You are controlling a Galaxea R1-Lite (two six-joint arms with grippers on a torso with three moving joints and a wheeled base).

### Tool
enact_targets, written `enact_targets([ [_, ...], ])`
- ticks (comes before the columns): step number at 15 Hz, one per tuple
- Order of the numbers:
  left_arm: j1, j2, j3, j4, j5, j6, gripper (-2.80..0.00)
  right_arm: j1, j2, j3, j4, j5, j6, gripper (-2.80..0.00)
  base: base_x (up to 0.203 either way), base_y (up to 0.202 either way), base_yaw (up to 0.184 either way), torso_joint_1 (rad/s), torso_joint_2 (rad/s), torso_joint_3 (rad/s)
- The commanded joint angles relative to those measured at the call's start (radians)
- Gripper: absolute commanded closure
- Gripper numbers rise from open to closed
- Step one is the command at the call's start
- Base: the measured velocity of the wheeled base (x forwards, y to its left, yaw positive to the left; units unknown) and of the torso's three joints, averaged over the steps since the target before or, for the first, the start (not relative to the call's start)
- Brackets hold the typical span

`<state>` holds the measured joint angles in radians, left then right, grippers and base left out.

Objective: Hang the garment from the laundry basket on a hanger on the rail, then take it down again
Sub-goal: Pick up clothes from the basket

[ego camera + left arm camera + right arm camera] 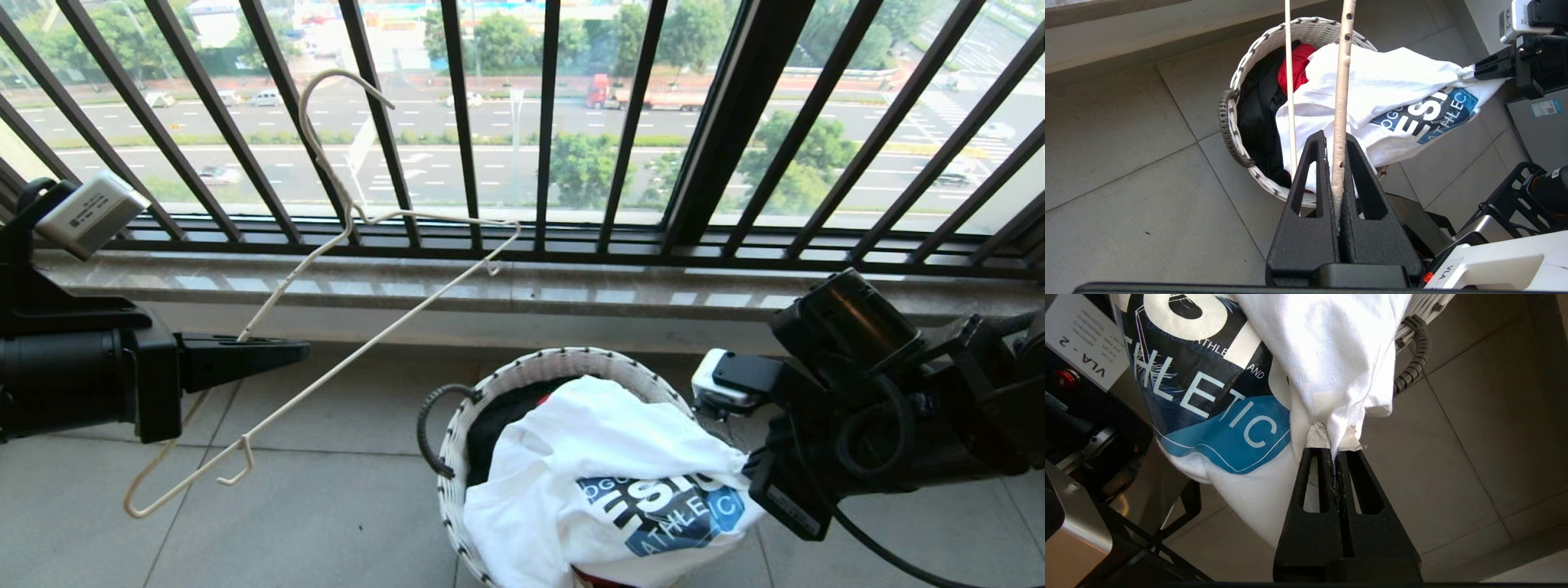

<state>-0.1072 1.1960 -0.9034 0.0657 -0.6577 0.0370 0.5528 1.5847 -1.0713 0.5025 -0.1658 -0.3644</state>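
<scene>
The white garment [604, 457] with its blue printed emblem bulges out of the round white laundry basket [522, 367] on the tiled floor. My right gripper [1336, 451] is shut on a pinched fold of the garment [1331, 355], pulling it toward the basket's right side; the left wrist view shows this gripper [1474, 72] at the cloth's corner. At the left, my left gripper [298, 353] is shut on the thin cream wire hanger [384, 325], which stands tilted in the air with its hook up. In its own view the left gripper [1336, 139] clamps one hanger wire [1342, 81]. The rail is out of view.
A black garment [1257, 106] and something red [1294, 65] lie inside the basket under the shirt. A dark loop handle [424, 425] sits on the basket's left rim. Black window bars [457, 122] and a stone sill [490, 286] stand behind. My base [1494, 261] is close by.
</scene>
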Motion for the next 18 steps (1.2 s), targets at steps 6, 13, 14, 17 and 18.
enact_targets([
  [6,0.000,-0.007,0.000,0.000,-0.003,0.000,0.00,0.090,0.085,0.043,0.060,0.014,-0.042,0.00,0.000,0.000,0.000,0.000,0.00,0.000],
  [13,0.000,-0.006,-0.007,0.002,-0.003,-0.003,0.00,0.108,0.133,0.048,-0.017,0.059,-0.039,-2.80,0.000,0.000,0.000,0.000,0.00,0.000],
  [14,0.000,-0.006,-0.008,0.002,-0.003,-0.003,0.00,0.108,0.103,0.051,-0.009,0.061,-0.042,-2.80,0.000,0.000,0.000,0.000,0.00,0.000],
  [17,0.000,-0.003,-0.007,0.002,-0.003,-0.003,0.00,0.107,0.039,0.044,-0.046,0.105,-0.036,-2.80,0.000,0.000,0.000,0.000,0.00,0.000],
  [18,0.000,-0.003,-0.006,0.002,-0.003,-0.003,0.00,0.107,0.047,0.044,-0.121,0.144,-0.023,-2.80,0.000,0.000,0.000,0.000,0.00,0.000],
])
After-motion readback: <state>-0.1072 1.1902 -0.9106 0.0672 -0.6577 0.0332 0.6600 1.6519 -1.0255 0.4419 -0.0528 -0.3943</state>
